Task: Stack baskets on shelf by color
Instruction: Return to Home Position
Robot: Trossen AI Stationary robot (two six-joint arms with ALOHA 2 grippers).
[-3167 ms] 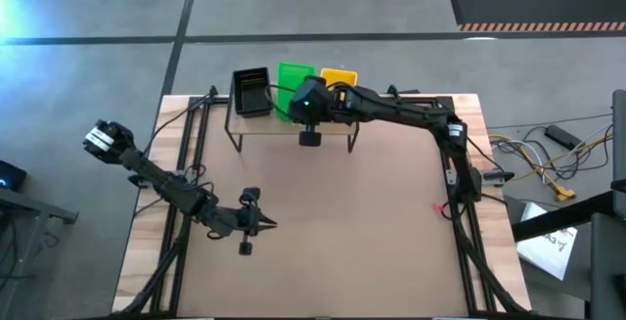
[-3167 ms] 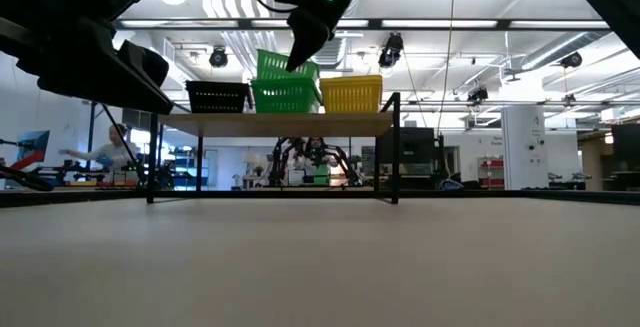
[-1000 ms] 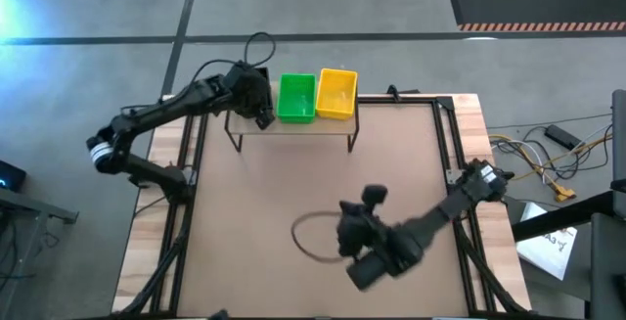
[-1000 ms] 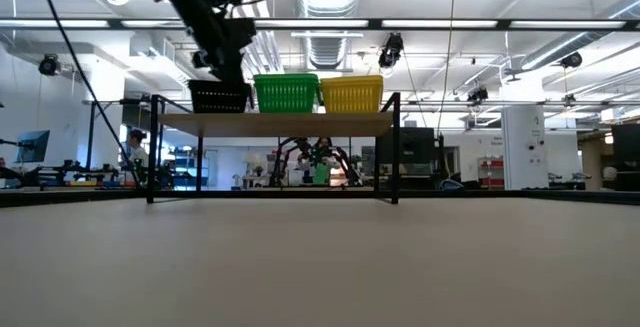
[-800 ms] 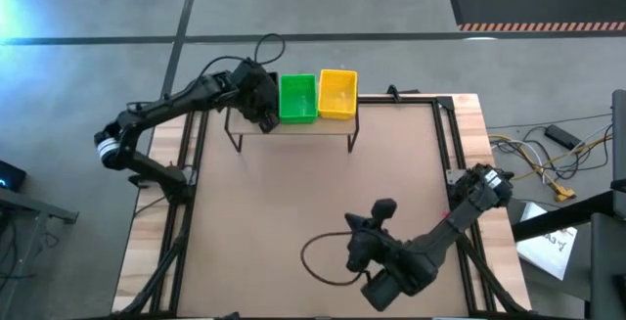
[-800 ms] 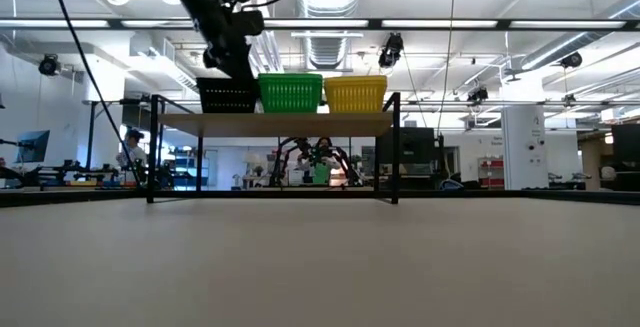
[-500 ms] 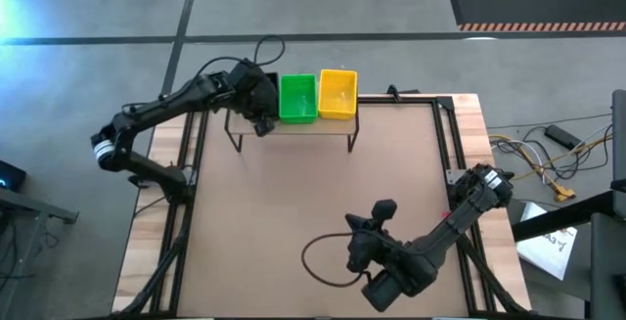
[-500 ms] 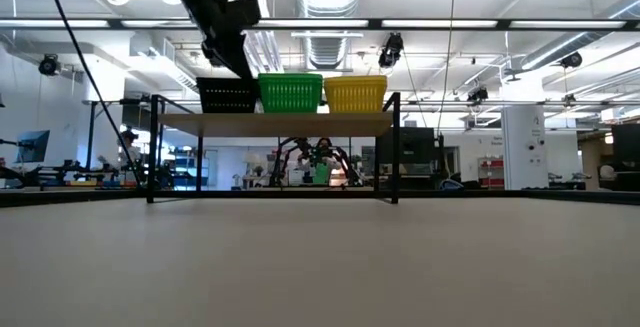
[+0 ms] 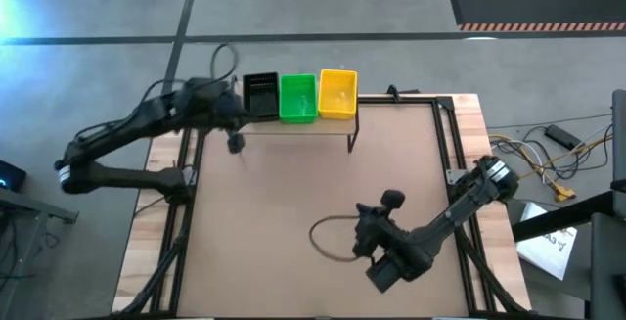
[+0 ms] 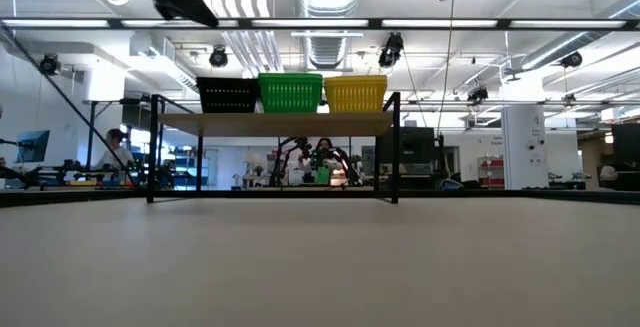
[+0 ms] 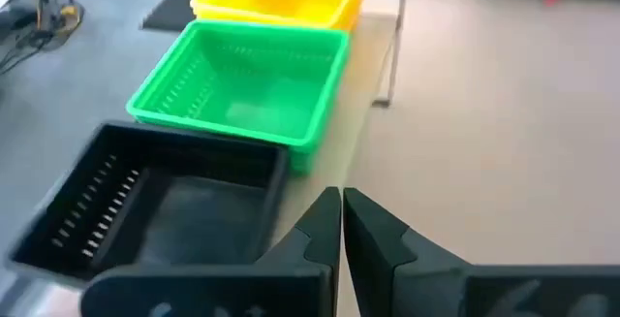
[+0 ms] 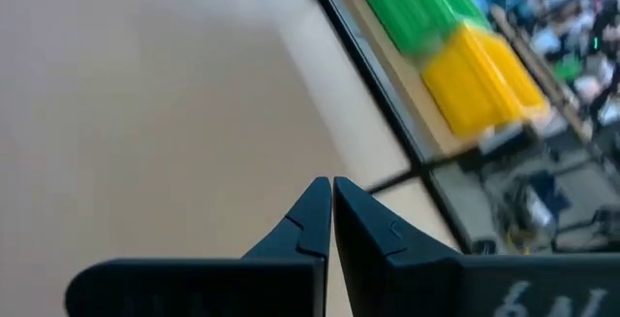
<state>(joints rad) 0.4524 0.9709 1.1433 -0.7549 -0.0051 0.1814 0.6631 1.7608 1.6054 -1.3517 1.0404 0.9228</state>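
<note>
On the light-wood shelf (image 9: 293,129) at the table's far edge, the black basket (image 9: 259,95), the green basket (image 9: 296,97) and the yellow basket (image 9: 337,93) stand side by side on their bottoms. The low view shows the same row: black (image 10: 227,95), green (image 10: 290,92), yellow (image 10: 352,94). My left gripper (image 11: 341,197) is shut and holds nothing. It hangs in the air just left of the black basket (image 11: 155,210), near the shelf's left end (image 9: 238,119). My right gripper (image 12: 331,183), also shut with nothing in it, hovers over the table's near right part (image 9: 367,222).
Bare brown tabletop (image 9: 293,193) stretches between the shelf and the near edge. A dark cable loop (image 9: 328,240) hangs beside my right arm. Black frame rails (image 9: 186,183) run along both table sides. Loose cables (image 9: 533,159) lie off the table on the right.
My left gripper, still shut, has drawn back from above the black basket toward the table's left edge and risen, so the black basket now shows whole from above. My right arm has shifted a little toward the table's right edge.
</note>
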